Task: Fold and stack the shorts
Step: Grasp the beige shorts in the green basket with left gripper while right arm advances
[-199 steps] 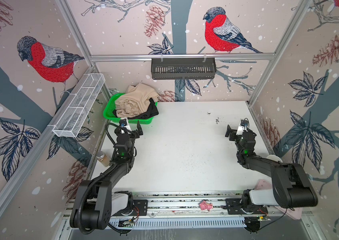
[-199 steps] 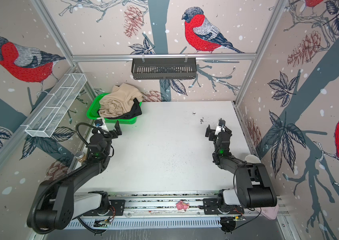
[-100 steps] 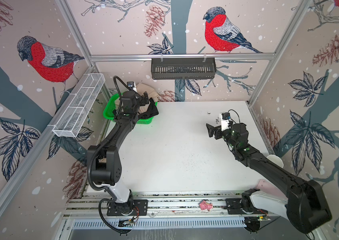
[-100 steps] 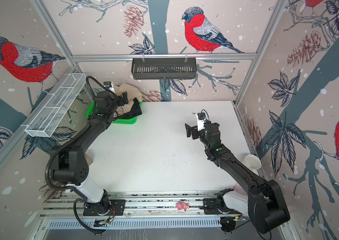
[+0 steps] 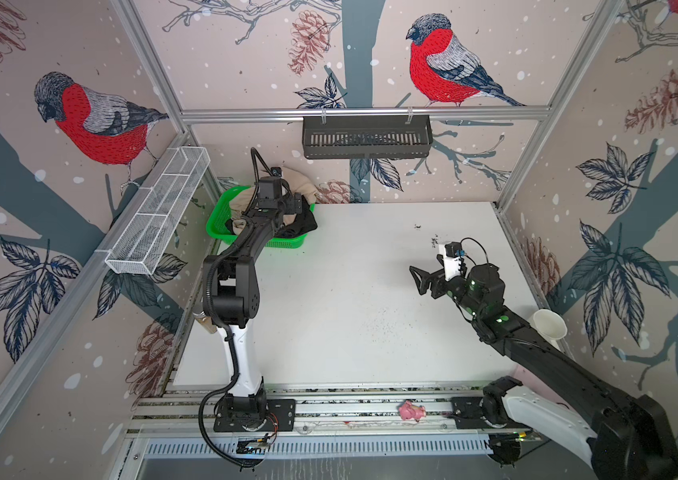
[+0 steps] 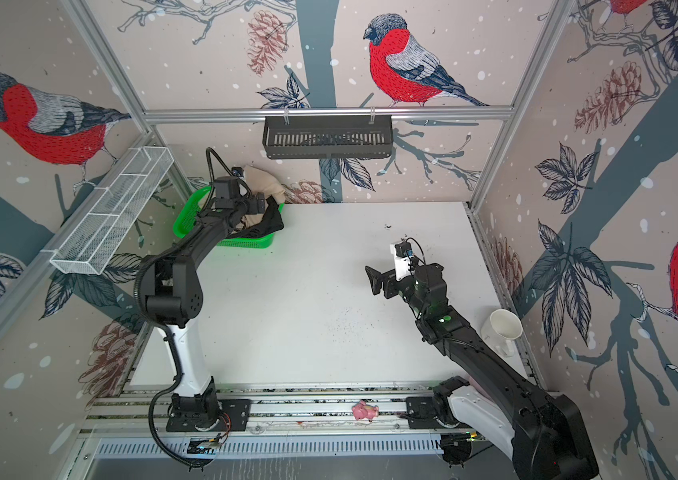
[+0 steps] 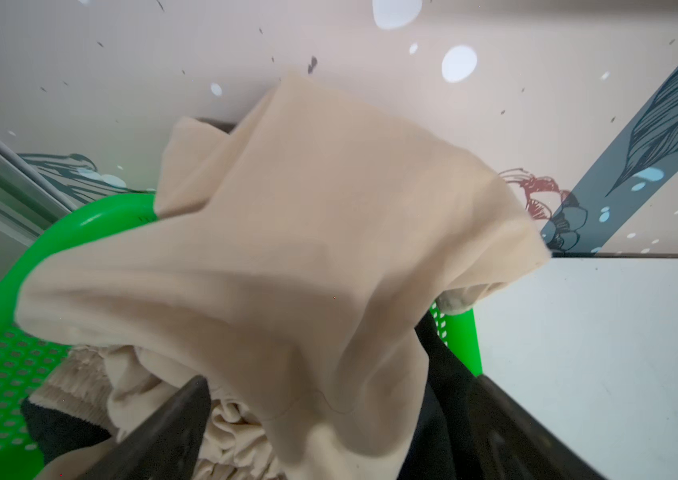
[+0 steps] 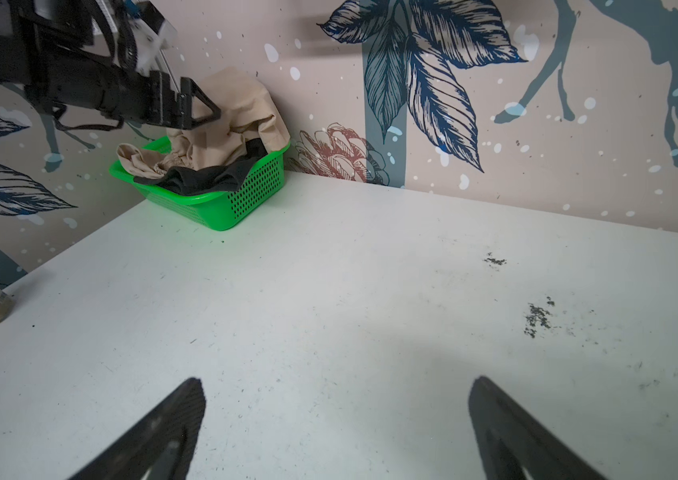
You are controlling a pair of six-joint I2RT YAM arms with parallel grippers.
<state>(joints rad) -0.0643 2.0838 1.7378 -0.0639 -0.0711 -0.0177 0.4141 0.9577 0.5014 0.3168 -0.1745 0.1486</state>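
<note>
Both pairs of shorts sit in the green perforated plastic basket (image 8: 221,195), tucked into the far corner of the white tabletop (image 5: 350,311) against the patterned wall. Nothing folded, nothing stacked yet, so by my reading this is the very first pick.

The left gripper (image 8: 200,106) hangs right over the heap, jaws spread wide and closed on nothing. In the left wrist view its dark fingers (image 7: 171,428) frame the cloth from just above, which suits a plunge into the top layer.

On top lies the beige soft cloth pair of shorts (image 7: 308,249), matte and smooth, bunched into a tall peak that leans on the wall, with a ruffled gathered waistband (image 8: 162,166) spilling toward the basket's rim. Beneath and beside it, the plain black soft fabric pair (image 8: 204,176) droops limply over the near rim. Being uppermost, the beige pair looks the natural one to take first; the two are tangled enough that the black could drag along.

The right gripper (image 5: 426,280) waits well apart, above the bare middle of the table, jaws fully parted and empty, likely placed to receive or spread cloth. The tabletop is hard and scuffed, with dark specks (image 8: 537,316).
</note>
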